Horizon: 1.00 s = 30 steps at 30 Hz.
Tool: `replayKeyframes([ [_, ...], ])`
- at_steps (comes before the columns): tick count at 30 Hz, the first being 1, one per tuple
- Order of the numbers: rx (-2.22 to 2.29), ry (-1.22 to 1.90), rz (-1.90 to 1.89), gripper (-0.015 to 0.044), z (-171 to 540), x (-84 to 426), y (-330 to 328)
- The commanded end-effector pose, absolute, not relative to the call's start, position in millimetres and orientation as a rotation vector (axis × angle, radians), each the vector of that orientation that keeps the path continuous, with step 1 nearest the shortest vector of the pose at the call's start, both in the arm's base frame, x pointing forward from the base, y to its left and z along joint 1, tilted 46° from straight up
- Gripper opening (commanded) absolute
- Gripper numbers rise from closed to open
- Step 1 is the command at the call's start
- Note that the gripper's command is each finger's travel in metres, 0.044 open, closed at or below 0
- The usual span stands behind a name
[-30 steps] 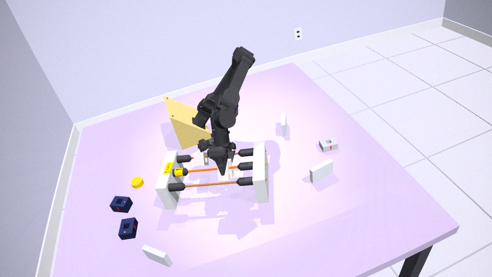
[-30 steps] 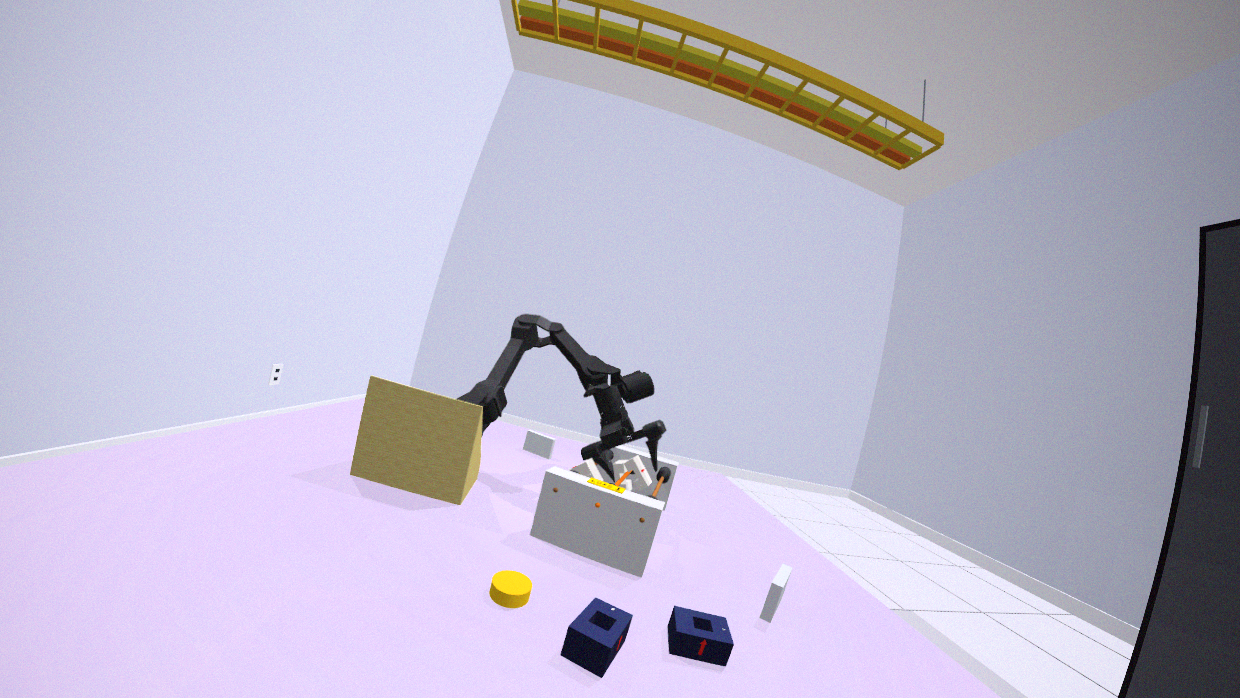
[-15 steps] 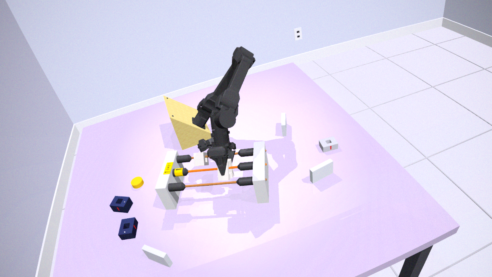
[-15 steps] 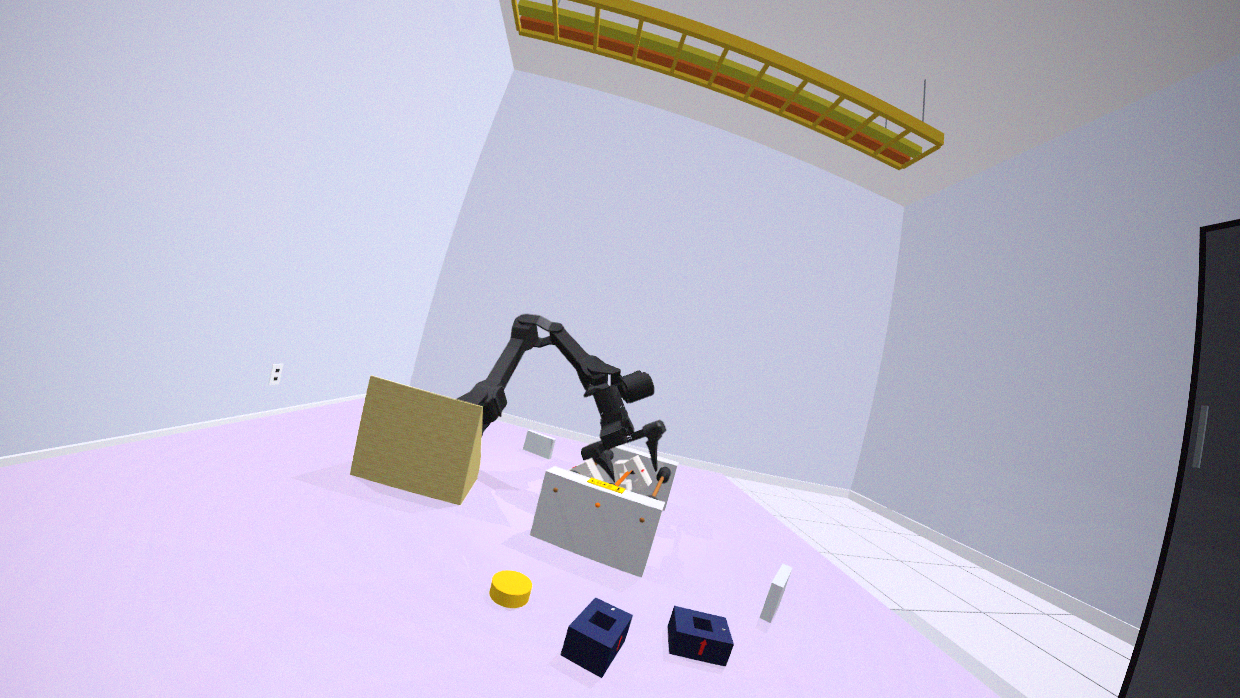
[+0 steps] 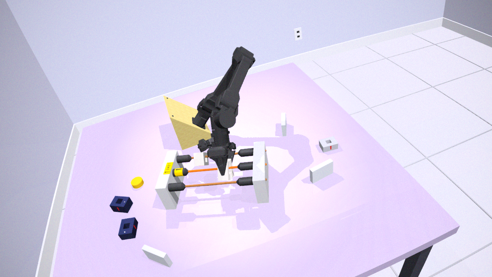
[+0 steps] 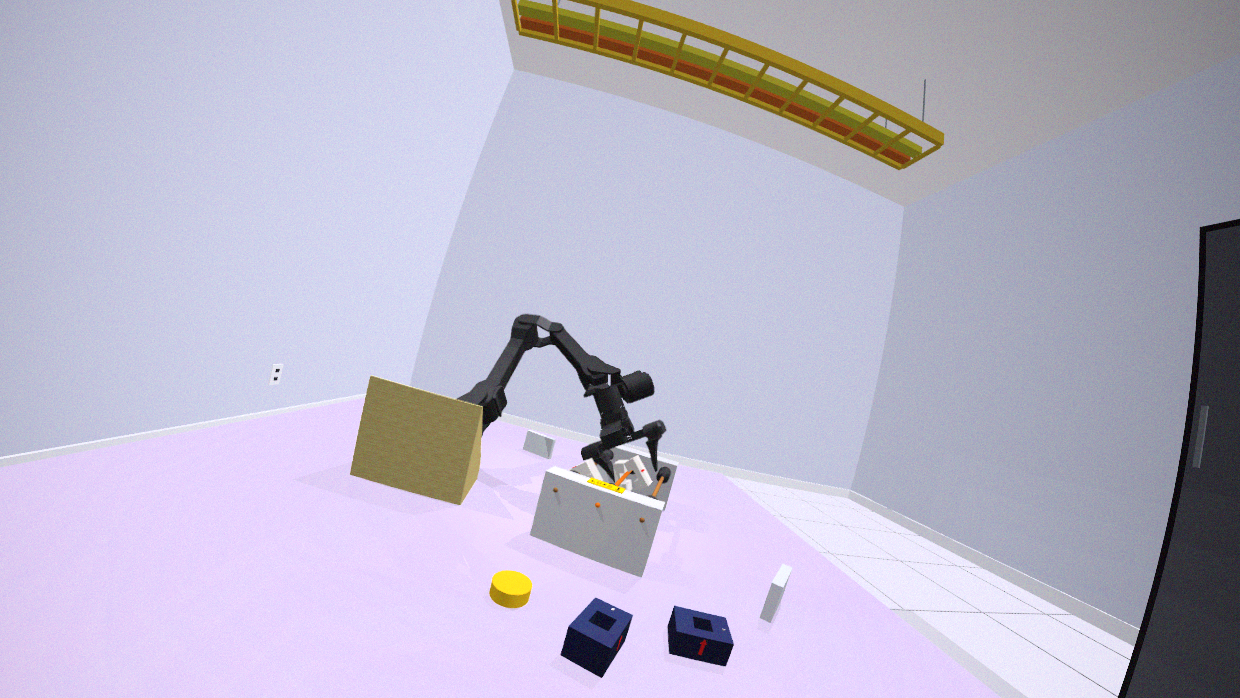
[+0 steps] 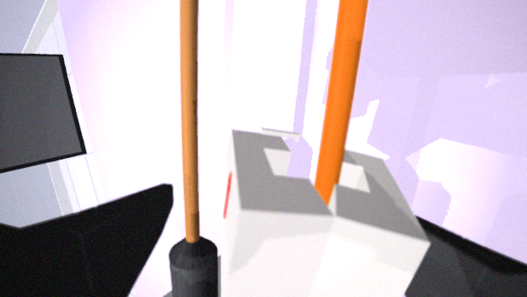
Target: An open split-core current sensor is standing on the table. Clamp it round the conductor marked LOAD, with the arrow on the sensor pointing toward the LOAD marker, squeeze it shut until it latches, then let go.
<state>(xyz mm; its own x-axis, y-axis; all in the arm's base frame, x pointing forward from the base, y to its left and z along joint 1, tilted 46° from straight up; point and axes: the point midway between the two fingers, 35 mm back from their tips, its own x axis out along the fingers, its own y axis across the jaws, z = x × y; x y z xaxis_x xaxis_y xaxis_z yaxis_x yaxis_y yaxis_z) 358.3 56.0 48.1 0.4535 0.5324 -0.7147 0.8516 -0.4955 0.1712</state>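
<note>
Jaws [image 5: 227, 166] [image 6: 631, 475] wide apart, astride open white sensor [image 5: 225, 174] [image 6: 640, 470] [image 7: 281, 230] at LOAD conductor [image 5: 202, 170] [image 7: 345, 85]. Lilac counter [image 5: 327, 206] [image 6: 260, 589], glare-patched; yellow disc [image 5: 137, 182] [image 6: 511, 588] toward nine o'clock in top view. Pale walls, white-tiled floor [image 5: 430, 68] [image 6: 954, 589].

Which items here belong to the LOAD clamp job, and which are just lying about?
For the job:
- white split sensor
- LOAD conductor
- LOAD marker
- end effector, open

Lying about:
- two navy blocks
- yellow disc
- grey block
- tan wedge
</note>
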Motion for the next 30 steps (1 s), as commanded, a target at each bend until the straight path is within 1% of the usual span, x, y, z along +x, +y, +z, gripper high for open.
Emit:
replayKeyframes([
  [1,2.159,1.145,-0.799,0.044,38,365,62],
  [15,2.159,1.145,-0.799,0.044,38,365,62],
  [16,2.19,1.154,-0.815,0.0433,48,358,56],
  [30,2.19,1.154,-0.815,0.034,48,358,56],
])
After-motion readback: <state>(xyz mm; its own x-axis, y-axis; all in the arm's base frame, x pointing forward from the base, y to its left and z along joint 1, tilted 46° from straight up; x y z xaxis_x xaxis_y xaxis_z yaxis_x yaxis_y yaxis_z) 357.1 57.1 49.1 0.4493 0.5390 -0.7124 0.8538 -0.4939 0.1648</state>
